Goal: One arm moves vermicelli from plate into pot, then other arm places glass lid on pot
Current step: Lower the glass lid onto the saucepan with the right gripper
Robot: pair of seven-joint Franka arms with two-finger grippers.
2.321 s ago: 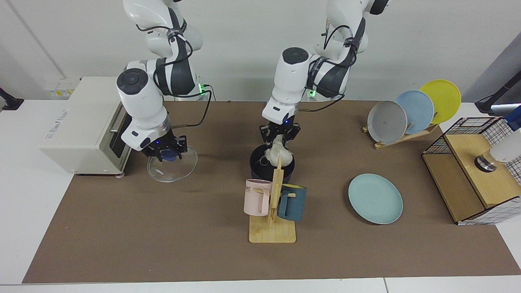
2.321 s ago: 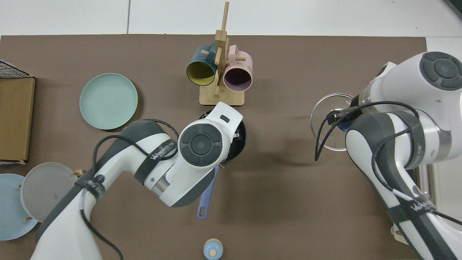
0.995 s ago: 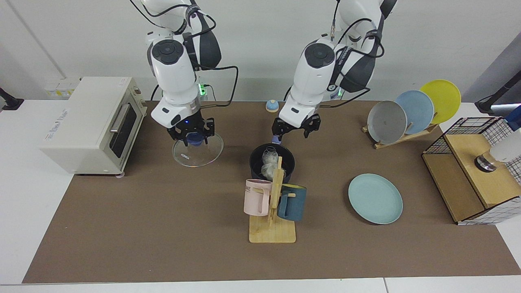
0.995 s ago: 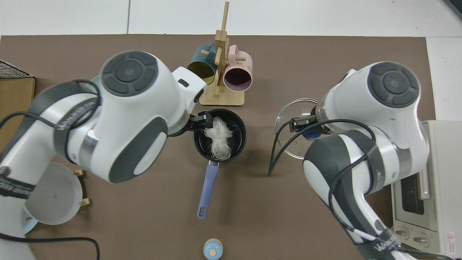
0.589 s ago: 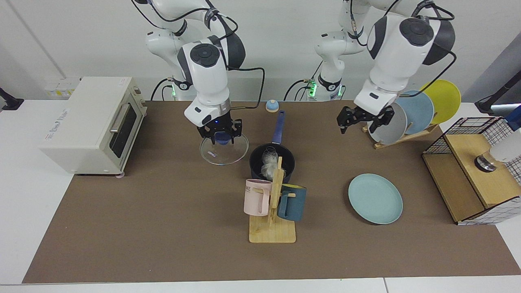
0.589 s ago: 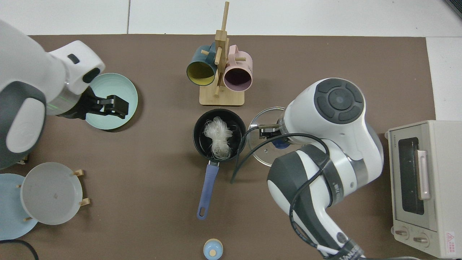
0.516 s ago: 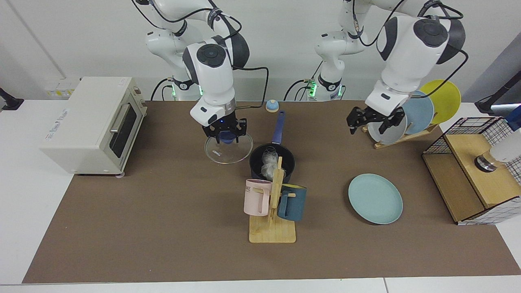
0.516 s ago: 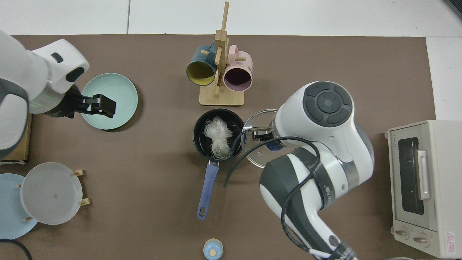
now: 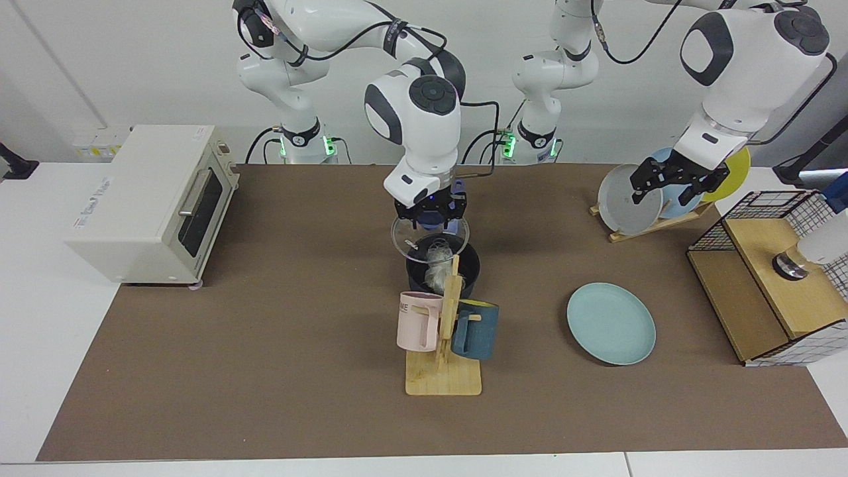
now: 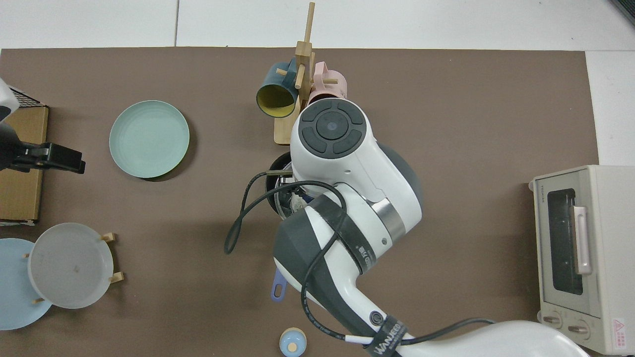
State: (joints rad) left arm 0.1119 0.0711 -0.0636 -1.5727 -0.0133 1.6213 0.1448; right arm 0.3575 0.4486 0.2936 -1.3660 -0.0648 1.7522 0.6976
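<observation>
Surface: a matte brown mat (image 9: 265, 371) is laid over a white table (image 9: 40, 318), before a plain white wall.
Pot: the small black saucepan (image 9: 468, 271) is set mid-mat; a whitish vermicelli bundle (image 9: 434, 268) is seen inside.
Lid: the round clear glass lid (image 9: 411, 240) is carried tilted just above the saucepan, gripped at its blue knob by the right gripper (image 9: 429, 213).
Plate: the smooth, flat light-teal plate (image 9: 611, 323) is left bare.
Left gripper (image 9: 672, 180): spread open, raised before the racked plates (image 9: 662, 179).
</observation>
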